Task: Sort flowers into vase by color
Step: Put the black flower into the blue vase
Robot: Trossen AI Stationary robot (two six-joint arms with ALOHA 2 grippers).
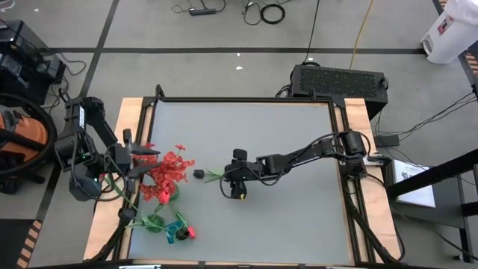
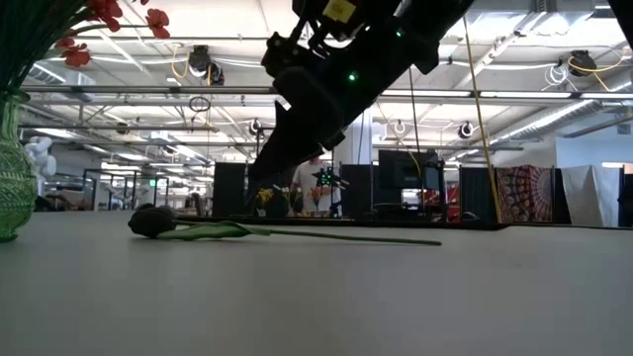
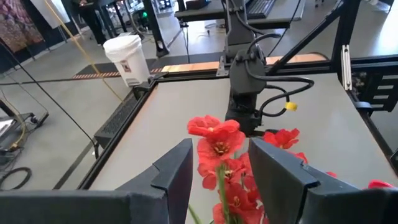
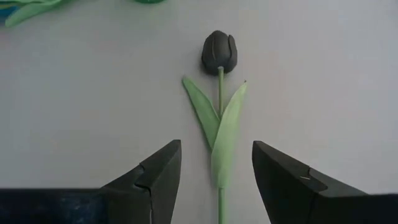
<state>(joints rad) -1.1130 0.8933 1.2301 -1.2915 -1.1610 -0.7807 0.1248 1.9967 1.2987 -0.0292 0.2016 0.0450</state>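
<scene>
Overhead | white bucket (image 1: 449, 31) label: unreadable | black tulip (image 4: 219, 51) unlabelled

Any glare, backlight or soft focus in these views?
Low view: bright ceiling lights backlight the right arm, leaving it near-silhouette; black tulip dark but readable. Right wrist view: even light, soft shadows, bud sharp. Left wrist view: red flowers slightly soft up close.

- Worktop (image 1: 284, 187): plain pale grey, light wood edging, black frame.
- Black tulip (image 4: 219, 51): matt black bud, thin green stem, two light green leaves.
- Red flowers (image 1: 170, 170): bright red frilly blooms, yellowish centres visible in left wrist view.
- Vase (image 2: 12, 178): translucent green, ribbed pattern.
- Right gripper (image 4: 216, 171): dark grey to black fingers.
- Left gripper (image 3: 221, 168): same dark grey.
- Bucket (image 1: 448, 31) on the floor: white, red-marked label.
</scene>
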